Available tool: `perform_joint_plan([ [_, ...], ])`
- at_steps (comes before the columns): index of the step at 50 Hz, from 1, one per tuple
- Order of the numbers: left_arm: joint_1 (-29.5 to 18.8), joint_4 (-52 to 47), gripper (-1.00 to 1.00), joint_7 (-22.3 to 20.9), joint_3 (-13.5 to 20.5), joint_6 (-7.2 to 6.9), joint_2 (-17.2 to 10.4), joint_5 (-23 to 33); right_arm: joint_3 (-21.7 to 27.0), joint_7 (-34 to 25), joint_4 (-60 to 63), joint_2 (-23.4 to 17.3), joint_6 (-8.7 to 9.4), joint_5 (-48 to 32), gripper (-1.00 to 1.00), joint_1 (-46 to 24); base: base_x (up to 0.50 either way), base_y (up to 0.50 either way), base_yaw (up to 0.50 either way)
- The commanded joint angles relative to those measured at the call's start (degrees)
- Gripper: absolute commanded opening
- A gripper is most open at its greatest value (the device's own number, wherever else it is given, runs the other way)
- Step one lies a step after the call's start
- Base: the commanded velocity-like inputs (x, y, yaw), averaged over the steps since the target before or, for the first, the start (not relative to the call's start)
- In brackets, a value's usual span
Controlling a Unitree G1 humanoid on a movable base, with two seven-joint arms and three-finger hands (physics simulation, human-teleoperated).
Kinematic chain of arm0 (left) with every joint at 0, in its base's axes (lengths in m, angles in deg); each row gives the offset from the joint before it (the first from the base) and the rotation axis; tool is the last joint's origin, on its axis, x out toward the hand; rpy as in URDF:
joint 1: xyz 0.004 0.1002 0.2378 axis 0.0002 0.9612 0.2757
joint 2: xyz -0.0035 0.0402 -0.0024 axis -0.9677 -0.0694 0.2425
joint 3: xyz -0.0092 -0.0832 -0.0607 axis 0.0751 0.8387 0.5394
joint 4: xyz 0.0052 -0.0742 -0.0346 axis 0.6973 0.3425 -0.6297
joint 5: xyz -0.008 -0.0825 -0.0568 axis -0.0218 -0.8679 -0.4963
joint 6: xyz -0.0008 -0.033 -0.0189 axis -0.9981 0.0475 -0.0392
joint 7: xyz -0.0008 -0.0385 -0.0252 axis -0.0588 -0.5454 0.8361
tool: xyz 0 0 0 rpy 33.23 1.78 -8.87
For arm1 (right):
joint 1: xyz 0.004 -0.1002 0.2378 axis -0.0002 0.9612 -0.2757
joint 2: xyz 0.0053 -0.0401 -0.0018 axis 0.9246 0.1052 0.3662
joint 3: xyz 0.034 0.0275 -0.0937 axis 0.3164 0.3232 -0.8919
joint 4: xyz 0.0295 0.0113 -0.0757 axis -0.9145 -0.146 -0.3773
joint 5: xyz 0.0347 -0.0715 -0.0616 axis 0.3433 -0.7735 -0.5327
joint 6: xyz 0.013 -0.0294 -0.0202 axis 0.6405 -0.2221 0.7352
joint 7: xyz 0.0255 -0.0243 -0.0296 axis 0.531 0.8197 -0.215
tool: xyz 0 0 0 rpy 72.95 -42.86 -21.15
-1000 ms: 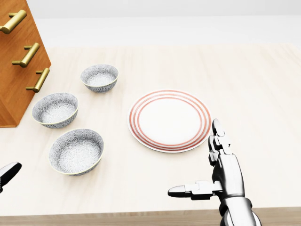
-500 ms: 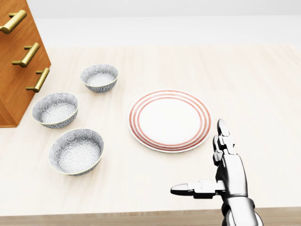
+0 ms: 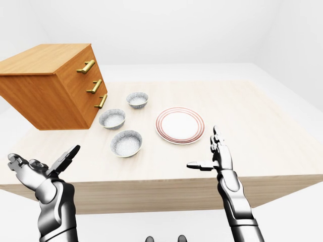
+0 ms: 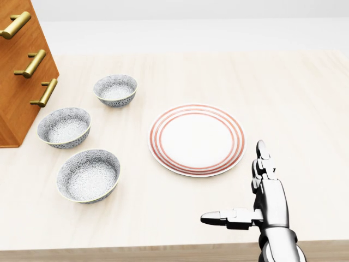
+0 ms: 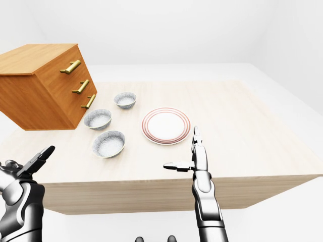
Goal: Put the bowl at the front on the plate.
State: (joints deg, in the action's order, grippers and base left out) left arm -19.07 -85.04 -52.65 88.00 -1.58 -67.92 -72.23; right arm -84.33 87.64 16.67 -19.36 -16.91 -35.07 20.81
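Three grey patterned bowls stand in a slanted row at the left of the head view. The lowest bowl (image 4: 89, 174) is nearest the table's bottom edge, with the middle bowl (image 4: 64, 126) and the top bowl (image 4: 115, 89) above it. To their right lies a white plate with red rings (image 4: 159, 139), with nothing on it. My right hand (image 4: 242, 196) hovers open below the plate's right side, thumb pointing left, touching nothing. Off the table's near-left corner, my left hand (image 3: 43, 162) is raised open and holds nothing; it shows only in the eye views.
A wooden drawer cabinet (image 4: 22, 71) with brass handles stands on the light wood table (image 4: 289, 98), just left of the bowls. The table's near edge runs along the bottom of the head view, under my right wrist.
My right hand has drifted a little right and down in the head view, still open. The left hand's tip has dropped out of that view's bottom-left corner. Bowls and plate are unmoved.
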Motion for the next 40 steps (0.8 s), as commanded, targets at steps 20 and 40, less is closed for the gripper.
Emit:
perform_joint_plan([
  [20, -0.1, 0.6, 1.00, 0.0, 0.0, 0.00, -0.4, -0.9, 0.1, 0.4, -0.5, -0.1, 0.70, -0.4, 1.00, -0.2, 0.00, 0.00, 0.00],
  [40, 0.2, -0.3, 1.00, 0.0, 0.4, 0.00, -0.3, -2.3, -0.2, -1.0, -1.1, -0.1, -1.16, -0.7, 1.00, -0.2, 0.00, 0.00, 0.00],
])
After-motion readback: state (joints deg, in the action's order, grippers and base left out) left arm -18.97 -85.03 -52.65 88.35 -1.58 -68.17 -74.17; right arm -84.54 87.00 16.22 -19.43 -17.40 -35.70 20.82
